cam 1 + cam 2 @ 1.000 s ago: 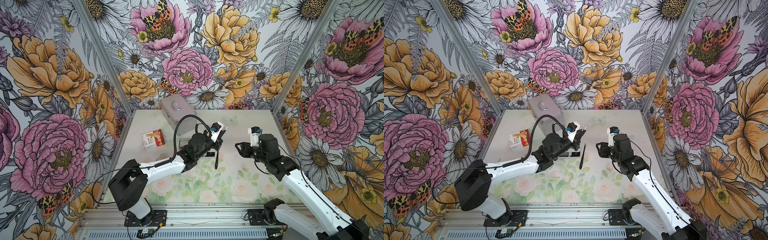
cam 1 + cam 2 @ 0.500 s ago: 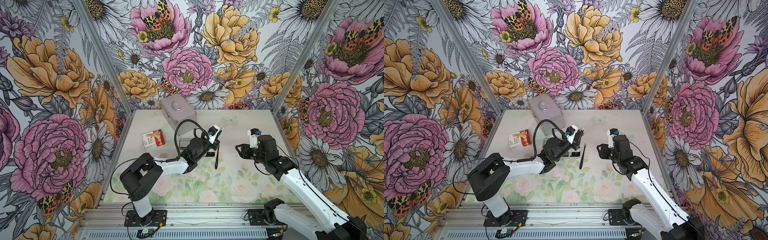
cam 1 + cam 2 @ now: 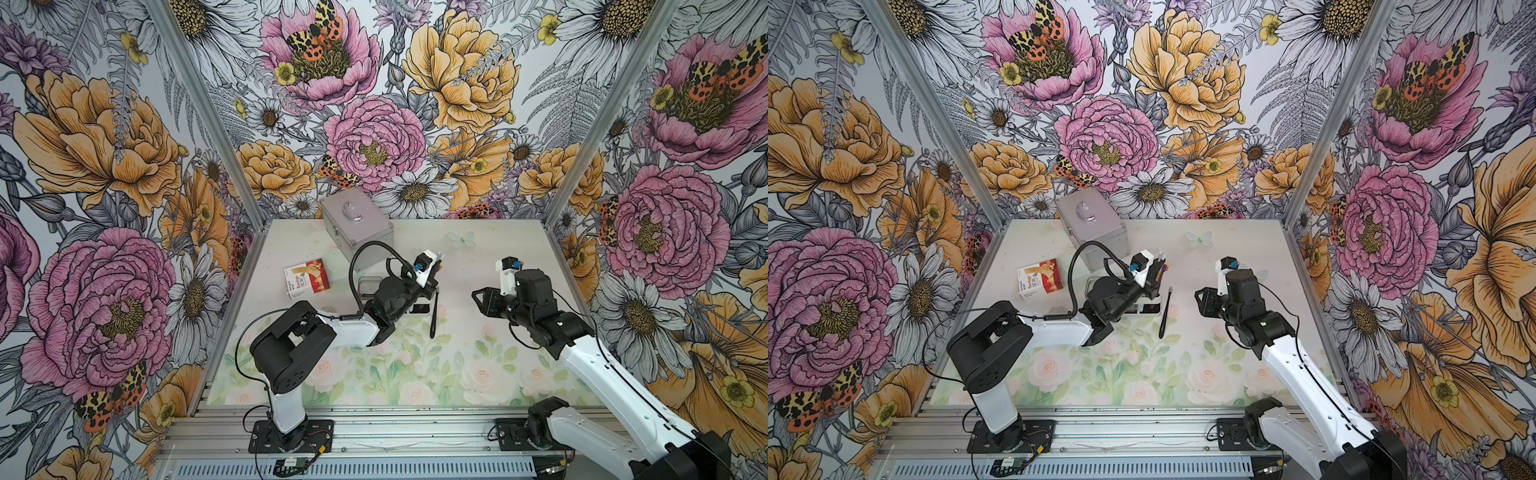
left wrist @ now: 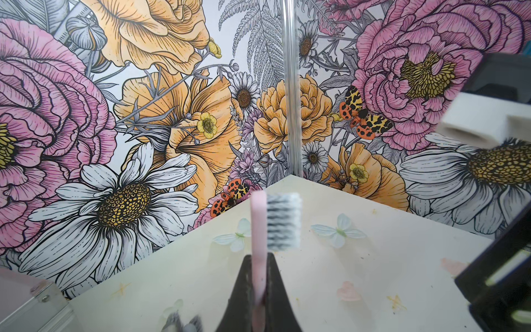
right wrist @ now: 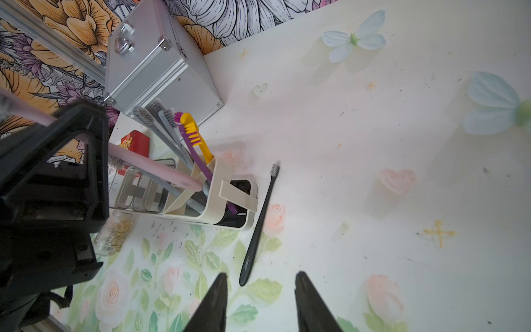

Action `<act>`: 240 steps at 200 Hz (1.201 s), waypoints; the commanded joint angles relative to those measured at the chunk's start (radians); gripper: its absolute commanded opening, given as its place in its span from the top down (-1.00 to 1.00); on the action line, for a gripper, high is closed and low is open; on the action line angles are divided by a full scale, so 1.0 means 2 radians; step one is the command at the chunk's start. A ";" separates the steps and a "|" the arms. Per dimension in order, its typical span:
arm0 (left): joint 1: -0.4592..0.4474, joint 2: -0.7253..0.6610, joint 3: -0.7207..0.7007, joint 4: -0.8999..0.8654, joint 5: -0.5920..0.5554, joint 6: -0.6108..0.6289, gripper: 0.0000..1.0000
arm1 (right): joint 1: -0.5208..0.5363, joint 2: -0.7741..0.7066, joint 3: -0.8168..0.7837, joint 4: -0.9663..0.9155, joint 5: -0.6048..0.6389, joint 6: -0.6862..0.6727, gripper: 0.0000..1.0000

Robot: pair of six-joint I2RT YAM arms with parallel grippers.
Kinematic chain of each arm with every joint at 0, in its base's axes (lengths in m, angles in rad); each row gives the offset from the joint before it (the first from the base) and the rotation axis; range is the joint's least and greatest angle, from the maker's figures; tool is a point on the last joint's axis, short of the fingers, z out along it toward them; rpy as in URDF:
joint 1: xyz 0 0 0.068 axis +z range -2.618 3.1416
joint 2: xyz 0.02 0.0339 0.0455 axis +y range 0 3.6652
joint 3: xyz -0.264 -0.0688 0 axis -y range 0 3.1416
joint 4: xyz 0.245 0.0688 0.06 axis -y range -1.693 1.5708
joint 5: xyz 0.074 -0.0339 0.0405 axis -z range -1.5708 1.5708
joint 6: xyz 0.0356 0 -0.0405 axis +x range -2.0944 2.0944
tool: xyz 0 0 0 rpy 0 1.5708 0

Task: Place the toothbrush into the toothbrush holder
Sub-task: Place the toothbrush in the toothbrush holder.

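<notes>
A pink toothbrush is clamped between the closed fingers of the left gripper. It is held partway along its handle, with the grey-white bristle head sticking out above the fingertips. The brush is tilted. In the right wrist view its lower end sits at the mouth of the white slotted compartment of the holder. Whether it has passed the rim cannot be told.

The holder stands on the table near the middle, mostly hidden under the left arm in both top views. Its slotted end already holds several brushes standing at a slant: grey ones and a purple-and-yellow brush. Beside that compartment are the clear cups.

A black toothbrush lies flat on the table just beside the holder's slotted end, bristles pointing toward the back wall. It shows in both top views.

The right gripper hangs above the table to the right of the black brush. Its jaws are partly spread and nothing is between them.

A small bottle lies on its side near the holder. Behind the holder, a silver case stands against the back wall. A red and white box lies to the left. Floral wallpaper covers all three walls.
</notes>
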 commanded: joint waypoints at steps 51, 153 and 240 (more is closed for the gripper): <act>0.004 0.038 -0.016 0.035 -0.021 -0.012 1.00 | -0.009 0.001 -0.010 0.000 -0.006 -0.013 0.19; 0.000 0.050 -0.018 0.049 -0.026 -0.012 0.51 | -0.015 -0.005 -0.014 0.000 -0.014 -0.012 0.18; -0.017 0.043 -0.022 0.068 -0.031 0.019 0.16 | -0.020 -0.003 -0.017 0.000 -0.015 -0.015 0.17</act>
